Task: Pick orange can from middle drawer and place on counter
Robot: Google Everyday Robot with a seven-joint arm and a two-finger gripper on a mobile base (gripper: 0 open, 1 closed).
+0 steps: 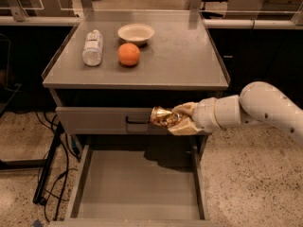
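Observation:
The orange can is a wrinkly brown-and-gold foil packet. My gripper is shut on it and holds it in the air, in front of the upper drawer front, above the right part of the open middle drawer. The drawer's bare grey floor lies below with nothing on it. The counter is the flat grey cabinet top just above and behind the packet. My white arm reaches in from the right.
On the counter lie a clear plastic bottle, a round orange fruit and a white bowl. The closed upper drawer front has a black handle. Cables hang at the cabinet's left.

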